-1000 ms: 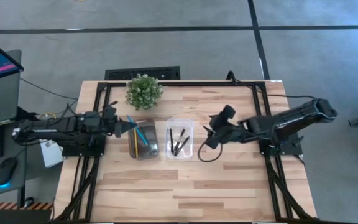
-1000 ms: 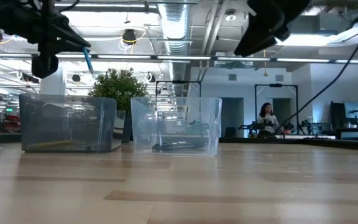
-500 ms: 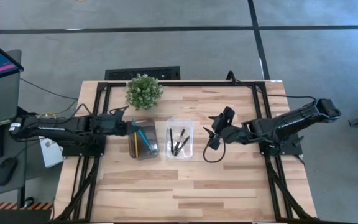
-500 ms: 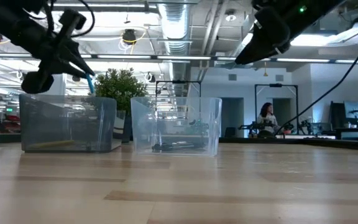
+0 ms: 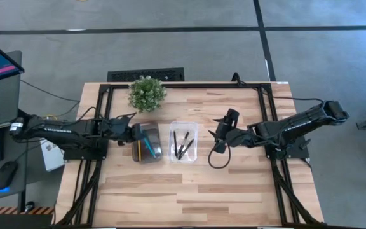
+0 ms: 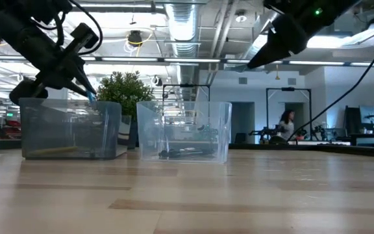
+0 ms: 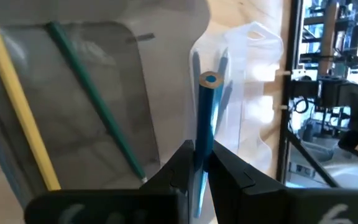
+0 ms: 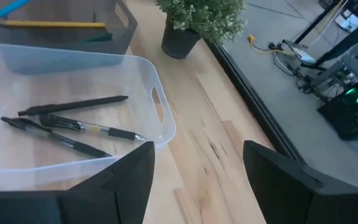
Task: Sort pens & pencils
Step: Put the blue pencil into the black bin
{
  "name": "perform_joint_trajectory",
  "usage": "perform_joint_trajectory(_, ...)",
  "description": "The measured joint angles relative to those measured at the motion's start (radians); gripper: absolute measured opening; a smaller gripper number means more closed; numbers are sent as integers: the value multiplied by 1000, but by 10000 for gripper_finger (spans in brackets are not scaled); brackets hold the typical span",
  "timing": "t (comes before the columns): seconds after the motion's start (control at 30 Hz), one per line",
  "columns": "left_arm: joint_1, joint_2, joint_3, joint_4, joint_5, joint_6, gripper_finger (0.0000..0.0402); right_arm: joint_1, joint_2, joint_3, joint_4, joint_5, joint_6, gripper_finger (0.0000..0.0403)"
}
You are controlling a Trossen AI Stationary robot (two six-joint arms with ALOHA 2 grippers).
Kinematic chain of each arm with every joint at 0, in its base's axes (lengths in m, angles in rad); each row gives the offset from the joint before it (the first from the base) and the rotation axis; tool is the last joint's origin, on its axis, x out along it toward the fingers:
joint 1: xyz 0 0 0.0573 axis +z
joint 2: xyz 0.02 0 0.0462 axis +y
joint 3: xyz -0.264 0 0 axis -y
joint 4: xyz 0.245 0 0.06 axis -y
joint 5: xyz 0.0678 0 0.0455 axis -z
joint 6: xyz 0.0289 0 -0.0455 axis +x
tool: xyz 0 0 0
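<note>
My left gripper [image 5: 134, 132] is over the grey bin [image 5: 146, 152], shut on the blue pencil [image 7: 205, 118]. Its free end [image 6: 91, 97] dips to the bin's rim. The yellow pencil [image 7: 18, 106] and the dark green pencil [image 7: 93, 107] lie flat on the grey bin's floor. Three black pens [image 8: 67, 121] lie on the floor of the clear bin [image 5: 183, 129]. My right gripper [image 5: 220, 141] hangs open above the table, right of the clear bin, touching nothing. My left gripper pinches the blue pencil's shaft [image 7: 201, 158] between its two fingers [image 7: 182, 163]. The fingers come from the table's left, slanting downward, and lie across the pencil. The pencil is lifted clear and sticks out from the fingertips, with its flat end [image 7: 211, 79] over the grey bin.
A small potted plant [image 5: 147, 93] stands behind the grey bin near the far edge. A black cable [image 5: 213, 160] loops on the table below my right gripper. Bare wood spreads over the near half [image 5: 189, 194]. A person [image 6: 284, 123] shows far off in the room.
My left gripper has come down and a little toward the table's right, over the grey bin, still shut on the blue pencil. The pencil's free end has dropped from well above the bin to its rim.
</note>
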Motion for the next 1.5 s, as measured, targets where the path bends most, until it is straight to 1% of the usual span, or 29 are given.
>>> perform_joint_trajectory(0.07, 0, 0, 0, 0, 20, -33, 18, 0, 0, 0, -5, 0, -14, 268)
perform_joint_trajectory(0.17, 0, -1, 0, 0, 22, -95, 18, -11, 0, 0, -5, -2, -32, 268)
perform_joint_trajectory(0.27, 0, -1, 0, -11, 41, -153, 18, -40, 0, 0, -5, -2, -40, 268)
perform_joint_trajectory(0.4, -2, -1, 0, -75, 58, -236, 18, -94, 0, 0, -5, -4, -40, 268)
perform_joint_trajectory(0.6, -2, -1, 0, -164, 58, -297, 18, -164, 0, 0, -5, -6, -40, 268)
perform_joint_trajectory(0.83, -2, 38, 0, -190, 91, -365, 18, -210, 0, 0, -5, -6, -42, 268)
perform_joint_trajectory(0.97, -2, 83, 0, -178, 136, -377, 19, -223, 0, 0, -6, -31, -43, 268)
perform_joint_trajectory(1.1, 0, 121, 0, -151, 138, -368, 24, -233, 0, 0, -6, -110, -43, 268)
perform_joint_trajectory(1.17, 3, 132, 0, -134, 140, -367, 28, -235, 1, 0, -6, -132, -43, 268)
perform_joint_trajectory(1.5, 11, 137, 0, -123, 152, -351, 33, -235, 1, 0, -14, -137, -40, 268)
